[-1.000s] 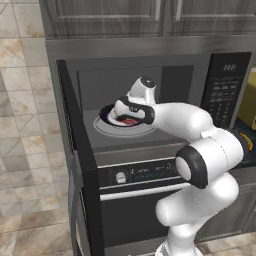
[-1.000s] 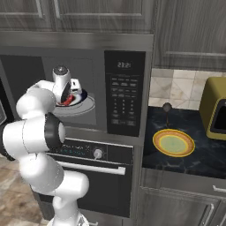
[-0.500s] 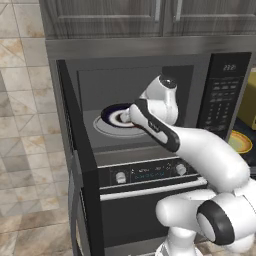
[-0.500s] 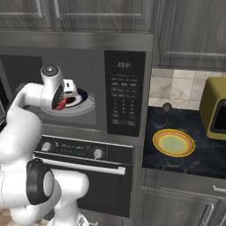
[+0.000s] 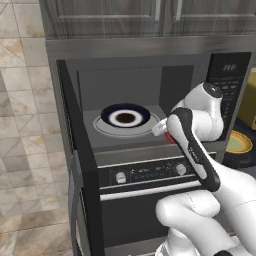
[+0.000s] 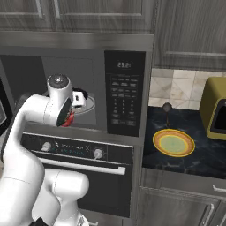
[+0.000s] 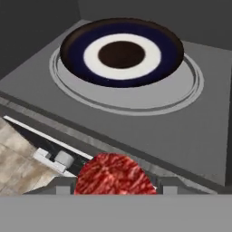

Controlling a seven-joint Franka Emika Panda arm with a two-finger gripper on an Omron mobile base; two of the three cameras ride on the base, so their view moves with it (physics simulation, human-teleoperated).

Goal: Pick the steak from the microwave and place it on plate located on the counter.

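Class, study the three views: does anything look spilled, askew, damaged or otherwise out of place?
Nothing stands out. The steak is held in the gripper at the front of the open microwave. The dark blue plate sits level on the turntable, and the yellow plate lies flat on the counter.

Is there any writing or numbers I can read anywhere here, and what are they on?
"23:21" on the small display at the top of the microwave panel.
The same display in the left base view: digits too blurred to read.
Keypad buttons below the display: markings too small to read.
Oven control strip between the knobs: a faint readout, not legible.
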